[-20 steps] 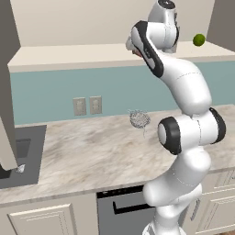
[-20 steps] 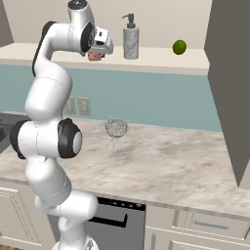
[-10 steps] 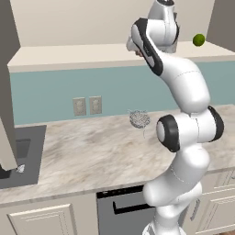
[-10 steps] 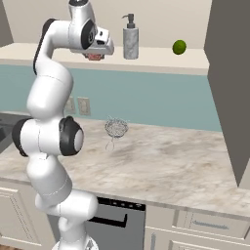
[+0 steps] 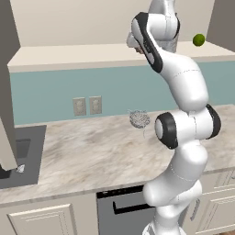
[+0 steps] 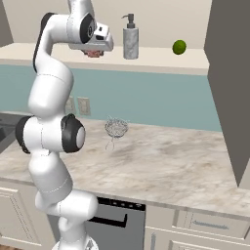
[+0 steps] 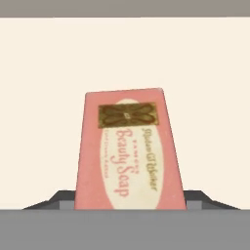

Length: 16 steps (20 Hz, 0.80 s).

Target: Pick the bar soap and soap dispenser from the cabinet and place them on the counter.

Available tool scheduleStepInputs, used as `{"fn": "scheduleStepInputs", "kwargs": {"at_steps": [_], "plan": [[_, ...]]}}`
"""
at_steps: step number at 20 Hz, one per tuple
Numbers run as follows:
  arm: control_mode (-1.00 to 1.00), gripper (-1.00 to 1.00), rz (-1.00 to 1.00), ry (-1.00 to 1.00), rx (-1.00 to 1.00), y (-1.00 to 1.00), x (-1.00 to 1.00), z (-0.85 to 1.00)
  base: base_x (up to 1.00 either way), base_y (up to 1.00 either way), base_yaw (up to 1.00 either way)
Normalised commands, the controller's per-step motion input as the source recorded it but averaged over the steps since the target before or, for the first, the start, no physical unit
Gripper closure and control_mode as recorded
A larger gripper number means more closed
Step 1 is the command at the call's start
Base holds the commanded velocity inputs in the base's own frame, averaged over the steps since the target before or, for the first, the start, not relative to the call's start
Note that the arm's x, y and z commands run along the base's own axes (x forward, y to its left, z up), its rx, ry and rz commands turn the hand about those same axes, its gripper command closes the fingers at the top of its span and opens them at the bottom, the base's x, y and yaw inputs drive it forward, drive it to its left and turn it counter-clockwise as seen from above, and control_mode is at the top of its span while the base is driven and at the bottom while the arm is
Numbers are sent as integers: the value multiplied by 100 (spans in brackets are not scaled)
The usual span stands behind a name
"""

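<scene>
counter [image 6: 171, 166]: marbled, bare below the arm; wire-mesh ball [image 6: 116, 128] sits near the drop zone, could get bumped
cabinet [image 6: 146, 57]: shelf edge under the hand, could snag soap on pull-out
soap dispenser [image 6: 130, 43]: upright just right of hand, tip risk
gripper [image 6: 93, 52]: jaws pinching the bar soap
bar soap [image 7: 129, 155]: between jaws over shelf; may slip

Two base cameras flank the arm from behind, sharing the counter [image 5: 92, 151] and shelf [image 6: 146, 58]; the hand camera faces the bar soap [image 7: 129, 156] closely.

bar soap [image 7: 129, 151] lower end cut off, end effector [image 6: 93, 52] fingertips partly visible
</scene>
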Motion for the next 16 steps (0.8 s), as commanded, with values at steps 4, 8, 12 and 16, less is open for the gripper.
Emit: {"fn": "scheduleStepInputs", "kwargs": {"at_steps": [4,8,12,16], "plan": [[-100,100,0,-3,-1,5,-30,17,0,0,0],[-100,100,0,-1,0,2,-35,14,0,0,0],[-100,100,0,-2,0,0,-48,2,0,0,0],[-100,100,0,-5,0,0,-59,0,0,0,0]]}}
